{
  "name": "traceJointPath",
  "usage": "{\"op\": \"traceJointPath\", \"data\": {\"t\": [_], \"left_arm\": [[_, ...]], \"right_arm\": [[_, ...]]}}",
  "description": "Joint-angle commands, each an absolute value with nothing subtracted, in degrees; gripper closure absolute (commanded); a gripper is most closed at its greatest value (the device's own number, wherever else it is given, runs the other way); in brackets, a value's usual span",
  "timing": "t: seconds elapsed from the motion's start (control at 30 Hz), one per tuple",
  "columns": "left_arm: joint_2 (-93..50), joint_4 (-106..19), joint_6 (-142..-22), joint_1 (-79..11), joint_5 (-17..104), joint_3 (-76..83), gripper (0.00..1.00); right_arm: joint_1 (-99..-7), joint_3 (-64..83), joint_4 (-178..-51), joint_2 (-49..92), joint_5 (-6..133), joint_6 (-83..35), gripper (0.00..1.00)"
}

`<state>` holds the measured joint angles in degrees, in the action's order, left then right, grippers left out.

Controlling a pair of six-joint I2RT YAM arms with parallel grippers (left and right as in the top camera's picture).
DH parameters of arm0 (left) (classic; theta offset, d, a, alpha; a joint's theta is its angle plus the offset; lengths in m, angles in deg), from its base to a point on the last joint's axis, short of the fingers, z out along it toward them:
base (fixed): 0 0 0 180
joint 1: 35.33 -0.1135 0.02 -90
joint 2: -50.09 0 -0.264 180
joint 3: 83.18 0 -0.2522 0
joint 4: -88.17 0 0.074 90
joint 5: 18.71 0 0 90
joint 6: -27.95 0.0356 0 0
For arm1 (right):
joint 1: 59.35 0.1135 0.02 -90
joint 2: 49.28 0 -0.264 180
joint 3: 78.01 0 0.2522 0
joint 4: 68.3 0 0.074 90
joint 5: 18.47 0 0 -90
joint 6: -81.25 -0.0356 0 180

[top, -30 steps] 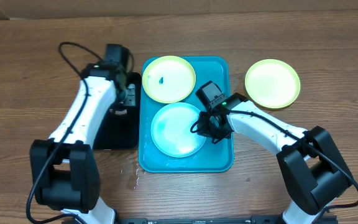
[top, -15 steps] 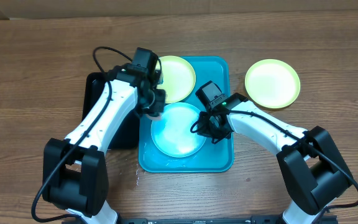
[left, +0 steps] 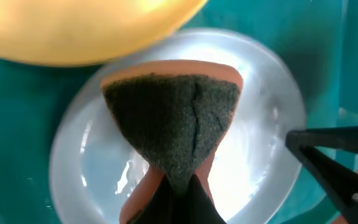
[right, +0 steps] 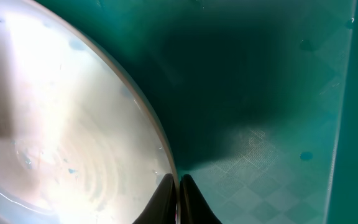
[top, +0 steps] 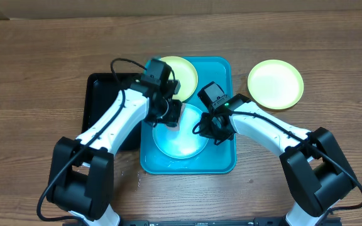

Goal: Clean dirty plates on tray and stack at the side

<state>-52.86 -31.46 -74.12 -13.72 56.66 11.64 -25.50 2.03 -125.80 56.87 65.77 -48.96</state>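
Note:
The light blue plate lies in the turquoise tray, wet and shiny. My right gripper is shut on its right rim; in the right wrist view the fingertips pinch the plate's edge. My left gripper hovers over the plate's upper left, shut on an orange sponge whose dark green scouring face points at the camera. A yellow-green plate sits at the tray's far end, partly hidden by the left arm. Another yellow-green plate rests on the table to the right.
A black tray lies on the wooden table left of the turquoise tray, under the left arm. A small wet patch marks the table by the turquoise tray's front left corner.
My left arm has swung right from the black tray to above the light blue plate, carrying the sponge. The right gripper has kept still on the plate's rim.

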Motion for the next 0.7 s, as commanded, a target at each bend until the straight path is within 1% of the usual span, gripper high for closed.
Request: {"op": "traceJointPath", "data": {"t": [0.0,0.27,0.53,0.67], "left_arm": [[-51.79,-33.42,-77.29,-12.54,57.64,15.01,0.96],[-51.82,-35.41,-79.56,-11.47,65.47,18.24,0.96],[-52.56,-37.49,-81.99,-10.86,65.07,19.66,0.96],[-55.12,-37.97,-81.95,-10.88,60.46,19.66,0.96]], "right_arm": [[-25.22,1.71,-125.56,56.34,66.05,-49.09,0.96],[-25.22,1.71,-125.19,56.34,65.85,-49.09,0.96],[-25.22,1.71,-125.17,56.34,65.85,-49.09,0.96],[-25.22,1.71,-125.19,56.34,65.83,-49.09,0.96]]}}
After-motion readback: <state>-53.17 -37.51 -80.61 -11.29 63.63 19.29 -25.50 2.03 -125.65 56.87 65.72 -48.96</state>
